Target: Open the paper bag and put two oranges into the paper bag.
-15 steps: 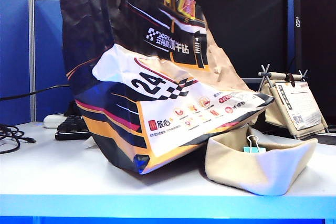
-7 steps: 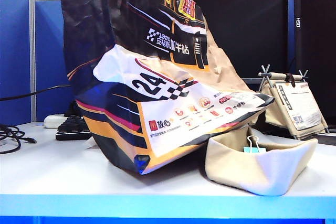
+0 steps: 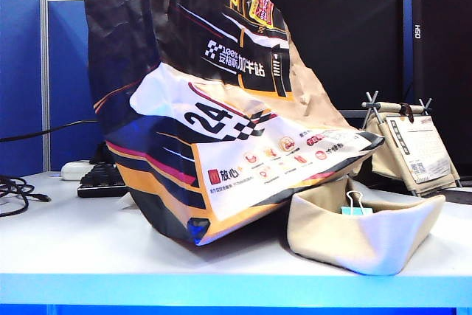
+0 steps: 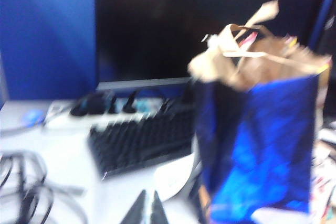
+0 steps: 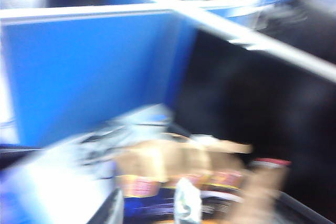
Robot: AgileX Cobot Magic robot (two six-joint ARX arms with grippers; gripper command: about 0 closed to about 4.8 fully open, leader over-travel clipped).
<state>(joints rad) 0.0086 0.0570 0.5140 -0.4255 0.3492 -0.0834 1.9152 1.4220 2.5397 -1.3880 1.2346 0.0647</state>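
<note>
Plainly, the coming move turns on the mouth of the paper bag (image 3: 221, 101), which stands tall at the middle of the white table (image 3: 66, 248) in the exterior view, leaning toward eleven o'clock over the beige fabric tray (image 3: 361, 234) with its binder clip (image 3: 357, 203). Its long axis runs nearly upright, so anything going in must come from above.

No arm shows in the exterior view. The left gripper (image 4: 146, 211) sits well clear of the table, its dark fingertips pressed together on nothing, with the bag's blue side at about two o'clock from them and the crumpled kraft rim (image 4: 247, 51) and handle strips well above. A black keyboard (image 4: 142, 140) lies at about twelve o'clock from those fingers.

The right gripper (image 5: 202, 208) looks from above onto the bag's brown rim; the picture is badly smeared, and I cannot tell how its fingers stand or whether the pale thing between them is held. My judgement is that the right arm is nearer the opening. Neither orange is visible in any view.
</note>
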